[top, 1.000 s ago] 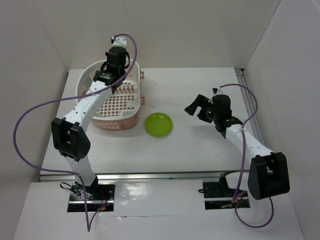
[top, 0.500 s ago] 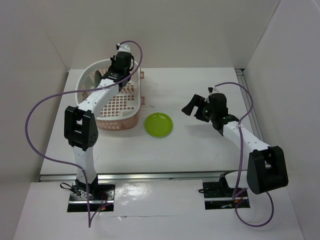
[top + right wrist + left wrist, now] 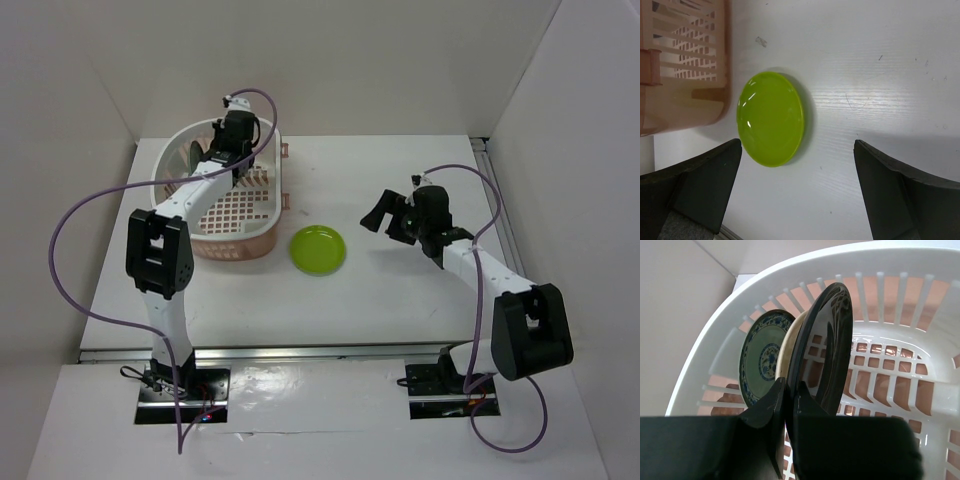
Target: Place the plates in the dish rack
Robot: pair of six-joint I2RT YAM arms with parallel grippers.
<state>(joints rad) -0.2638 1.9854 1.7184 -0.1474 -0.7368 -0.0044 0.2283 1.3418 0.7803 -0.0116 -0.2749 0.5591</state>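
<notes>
The pink-and-white dish rack point(image 3: 178, 165) stands at the back left; its rim also shows in the left wrist view point(image 3: 805, 265). My left gripper point(image 3: 225, 148) point(image 3: 790, 384) is shut on the rim of the glossy black plate point(image 3: 827, 340), which stands on edge inside the rack. The cream plate point(image 3: 788, 342) and the dark teal patterned plate point(image 3: 762, 360) stand on edge right behind it. The lime green plate point(image 3: 318, 248) point(image 3: 771, 119) lies flat on the table beside the rack. My right gripper point(image 3: 386, 214) point(image 3: 797, 145) is open and empty, above the table to the right of the green plate.
The rack's pink side wall point(image 3: 685, 60) stands just left of the green plate. White walls close in the table at the back and both sides. A metal rail point(image 3: 500, 200) runs along the table's right edge.
My left arm has lowered its gripper over the rack. My right gripper has moved a little left towards the green plate.
</notes>
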